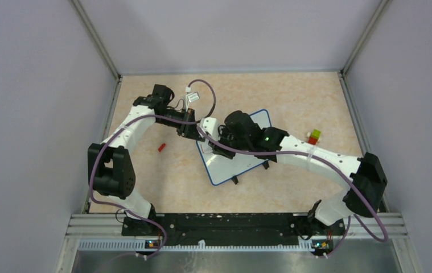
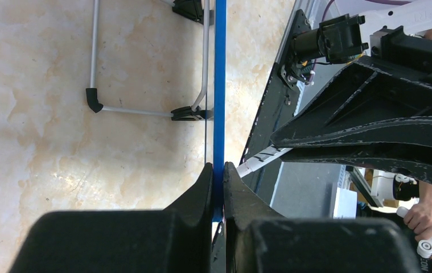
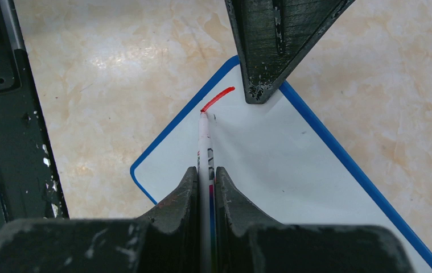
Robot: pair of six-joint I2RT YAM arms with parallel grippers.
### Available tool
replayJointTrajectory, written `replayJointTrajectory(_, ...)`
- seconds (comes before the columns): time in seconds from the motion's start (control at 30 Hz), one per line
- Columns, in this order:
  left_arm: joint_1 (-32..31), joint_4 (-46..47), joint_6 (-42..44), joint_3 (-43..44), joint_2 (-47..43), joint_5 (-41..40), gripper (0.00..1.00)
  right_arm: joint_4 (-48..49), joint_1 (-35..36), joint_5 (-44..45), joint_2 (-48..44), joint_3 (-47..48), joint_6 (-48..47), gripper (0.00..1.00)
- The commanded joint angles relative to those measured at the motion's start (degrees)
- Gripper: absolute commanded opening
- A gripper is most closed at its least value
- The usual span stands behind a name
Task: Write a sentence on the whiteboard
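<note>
Enclosing the beige, marble-patterned tabletop (image 1: 293, 96) with plain pale-lilac wall panels (image 1: 225, 34), joining at slim silver aluminium corner posts (image 1: 97, 40); reflecting soft white glare.

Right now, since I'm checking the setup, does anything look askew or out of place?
The whiteboard sits diagonal to the table edges, its rim pinched by the left gripper. A small red piece lies loose to its left.

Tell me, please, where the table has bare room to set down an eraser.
Free: the far strip between the whiteboard and back wall, and the near strip between whiteboard and base rail. Crowded: the middle, where left arm and right arm meet over the whiteboard.
</note>
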Motion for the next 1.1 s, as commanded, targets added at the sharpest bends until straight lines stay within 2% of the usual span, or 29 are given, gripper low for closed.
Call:
replayJointTrajectory(0.0, -0.3, 0.0, -0.7, 0.7, -0.9, 1.8, 0.0, 1.1, 0.8, 0.5, -1.8, -1.3, 0.5, 0.0)
replayJointTrajectory(0.23, -0.3, -0.3, -0.7, 1.0, -0.4, 2.0, 0.0, -0.3, 2.1, 0.1, -2.1, -1.2, -0.2, 0.0)
replayJointTrajectory(0.57, -0.4, 0.0, -1.2, 1.4, -0.8, 1.8, 0.0, -3.9, 2.0, -1.2, -3.0, 5.6, 1.5, 0.0)
replayJointTrajectory(1.07, -0.4, 0.2, -1.3, 1.1, -1.3, 2.4, 0.0, -0.2, 2.1, 5.5, -1.0, 6.8, 3.7, 0.0)
